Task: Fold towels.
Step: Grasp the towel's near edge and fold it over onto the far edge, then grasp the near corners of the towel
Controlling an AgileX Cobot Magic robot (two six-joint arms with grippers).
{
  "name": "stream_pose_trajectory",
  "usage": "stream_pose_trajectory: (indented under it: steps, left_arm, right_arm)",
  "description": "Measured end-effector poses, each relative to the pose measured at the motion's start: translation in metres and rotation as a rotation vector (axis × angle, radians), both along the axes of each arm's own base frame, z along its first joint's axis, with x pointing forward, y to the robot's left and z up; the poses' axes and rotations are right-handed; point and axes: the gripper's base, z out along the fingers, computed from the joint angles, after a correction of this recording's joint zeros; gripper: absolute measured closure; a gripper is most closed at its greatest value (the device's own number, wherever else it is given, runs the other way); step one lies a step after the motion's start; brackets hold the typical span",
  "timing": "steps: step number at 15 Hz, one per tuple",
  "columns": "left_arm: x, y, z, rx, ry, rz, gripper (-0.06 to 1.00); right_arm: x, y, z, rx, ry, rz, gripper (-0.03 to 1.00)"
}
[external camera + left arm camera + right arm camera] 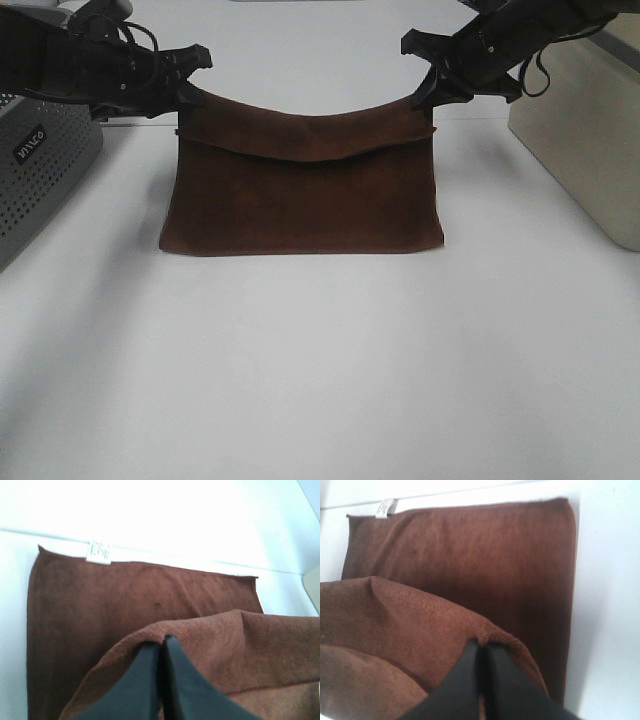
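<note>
The dark reddish-brown towel [300,205] lies on the white table [320,380], its far part flat and its near edge raised and sagging in the middle. My left gripper [190,96] is shut on the towel's near left corner, and my right gripper [428,92] is shut on the near right corner. In the left wrist view the black fingers [145,680] pinch a fold of cloth [240,645] above the flat layer [115,600], whose white tag [99,551] shows at one edge. The right wrist view shows the same pinch [482,647], the flat layer [485,555] and the tag [385,507].
A grey perforated basket [40,170] stands at the left edge of the table. A beige bin [590,140] stands at the right. A wide stretch of white tabletop extends in front of the towel.
</note>
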Motion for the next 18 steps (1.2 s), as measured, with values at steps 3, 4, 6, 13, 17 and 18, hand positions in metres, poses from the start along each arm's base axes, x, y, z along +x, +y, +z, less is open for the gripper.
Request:
stream_pose_trajectory:
  steps: [3, 4, 6, 13, 17, 18]
  left_arm:
    - [0.034, 0.001, -0.009, 0.029, -0.065, 0.065, 0.94]
    - [0.043, 0.001, -0.018, 0.041, -0.072, 0.088, 0.94]
    - [0.053, 0.001, -0.028, 0.048, -0.080, 0.101, 0.94]
    - [0.074, -0.006, -0.052, 0.057, -0.100, 0.055, 0.09]
    - [0.070, -0.009, -0.030, 0.123, -0.148, -0.049, 0.04]
    - [0.069, -0.010, -0.025, 0.131, -0.148, -0.071, 0.04]
  right_arm:
    - [0.034, 0.003, -0.018, -0.006, -0.056, -0.012, 0.97]
    - [0.044, 0.004, -0.029, -0.008, -0.072, -0.017, 0.97]
    - [0.053, 0.004, -0.039, -0.007, -0.092, -0.024, 0.97]
    - [0.065, 0.004, -0.071, -0.022, -0.098, -0.034, 0.17]
    - [0.053, 0.004, -0.049, -0.064, -0.037, 0.047, 0.12]
    - [0.050, 0.003, -0.043, -0.075, -0.016, 0.061, 0.12]
